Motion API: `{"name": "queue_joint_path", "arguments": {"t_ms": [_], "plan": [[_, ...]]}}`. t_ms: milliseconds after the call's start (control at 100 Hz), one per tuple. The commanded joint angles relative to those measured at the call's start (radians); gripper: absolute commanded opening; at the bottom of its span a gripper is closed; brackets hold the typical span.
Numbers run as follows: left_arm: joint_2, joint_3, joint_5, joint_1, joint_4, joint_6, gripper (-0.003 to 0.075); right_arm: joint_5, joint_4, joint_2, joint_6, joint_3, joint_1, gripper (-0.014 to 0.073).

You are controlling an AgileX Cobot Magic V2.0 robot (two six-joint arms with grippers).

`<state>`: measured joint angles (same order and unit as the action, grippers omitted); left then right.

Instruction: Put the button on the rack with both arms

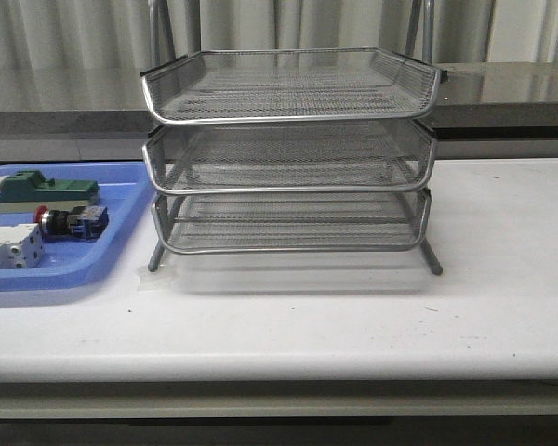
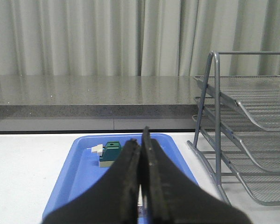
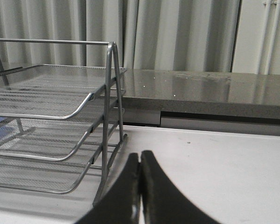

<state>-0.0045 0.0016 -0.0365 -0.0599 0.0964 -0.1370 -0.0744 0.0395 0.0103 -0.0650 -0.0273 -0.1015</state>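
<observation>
Button (image 1: 68, 221) lies on its side in the blue tray (image 1: 121, 243), left of the rack (image 1: 288, 158), between green-topped block (image 1: 51, 190) and white breaker (image 1: 9, 247); untouched. Rack stands mid-surface (image 1: 484, 279), all tiers bare, so either arm could reach it. Left end effector (image 2: 141, 184) is closed on nothing, facing over the tray, probably staged for the pick. Right end effector (image 3: 139, 186) likewise closed, empty, beside the rack's leg.

A long white table (image 1: 372, 316) carries two things. The silver wire rack (image 1: 288, 158) stands on its metal legs near the middle, and a flat blue tray (image 1: 93, 265) lies just beside it at the table's left end, not touching.
</observation>
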Motion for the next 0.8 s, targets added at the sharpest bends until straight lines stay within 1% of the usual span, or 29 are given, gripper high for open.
{"name": "queue_joint_path", "arguments": {"t_ms": [0,70,150,320,520,680,790], "plan": [[-0.032,0.043,-0.08,-0.006,-0.003,-0.006,-0.002,-0.104,0.006,0.02,-0.003,0.019,0.005,-0.006],[-0.032,0.043,-0.08,-0.006,-0.003,-0.006,-0.002,-0.067,0.063,0.02,-0.002,0.036,0.005,-0.006],[-0.032,0.043,-0.08,-0.006,-0.003,-0.006,-0.002,0.025,0.124,0.015,-0.002,0.078,0.005,-0.006],[-0.032,0.043,-0.08,-0.006,-0.003,-0.006,-0.002,0.152,0.129,-0.053,-0.002,0.194,0.005,-0.006],[-0.032,0.043,-0.08,-0.006,-0.003,-0.006,-0.002,0.318,0.13,-0.244,-0.002,0.39,0.005,-0.006],[-0.032,0.043,-0.08,-0.006,-0.003,-0.006,-0.002,0.504,0.147,-0.428,-0.002,0.543,0.005,-0.006],[-0.032,0.043,-0.08,-0.006,-0.003,-0.006,-0.002,0.598,0.21,-0.539,-0.002,0.613,0.005,-0.006]]}}
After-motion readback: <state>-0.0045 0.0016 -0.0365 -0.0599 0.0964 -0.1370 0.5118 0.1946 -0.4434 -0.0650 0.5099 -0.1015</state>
